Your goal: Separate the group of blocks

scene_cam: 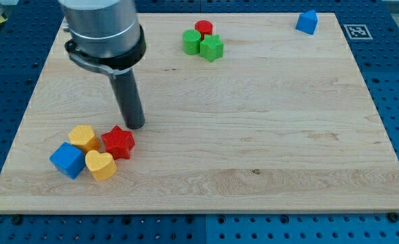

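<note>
Red star block (118, 143) sits just below my tip (135, 126), which holds nothing

The arm's visible end is a broad cylindrical housing (101, 20) in smooth silver-grey metal, cut off by the view's top edge. Around its lower rim sits a black ring-shaped collar (108, 53), wider than the rod beneath and slightly flared. From the collar hangs 1 straight rod (127, 95), dark grey to black, round in section, with a faint sheen along its length. It ends in my tip (134, 126), blunt and flat.
</note>
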Motion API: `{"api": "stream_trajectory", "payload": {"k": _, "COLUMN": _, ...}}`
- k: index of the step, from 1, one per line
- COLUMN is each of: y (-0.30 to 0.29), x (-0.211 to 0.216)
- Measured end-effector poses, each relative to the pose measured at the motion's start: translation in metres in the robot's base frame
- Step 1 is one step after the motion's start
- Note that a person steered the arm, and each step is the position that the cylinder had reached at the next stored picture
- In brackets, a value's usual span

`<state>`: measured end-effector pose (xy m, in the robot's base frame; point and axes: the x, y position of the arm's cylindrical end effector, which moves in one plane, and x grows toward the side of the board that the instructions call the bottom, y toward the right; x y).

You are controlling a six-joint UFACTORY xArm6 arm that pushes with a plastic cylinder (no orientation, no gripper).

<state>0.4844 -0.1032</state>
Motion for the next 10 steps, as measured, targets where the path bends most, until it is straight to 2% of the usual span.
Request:
{"api": "stream_trajectory", "payload": {"k": 1, "y": 0.022, "x": -0.001}}
{"api": "stream_trajectory", "payload": {"k": 5, "y": 0.042, "x": -0.017}}
{"api": "stream_trajectory", "payload": {"k": 7, "y": 0.123, "x": -0.017}}
{"api": "stream_trajectory", "payload": {"k": 8, "y": 0.134, "x": -0.017}}
{"api": "stream_trajectory", "payload": {"k": 10, "y": 0.112, "x": -0.017}}
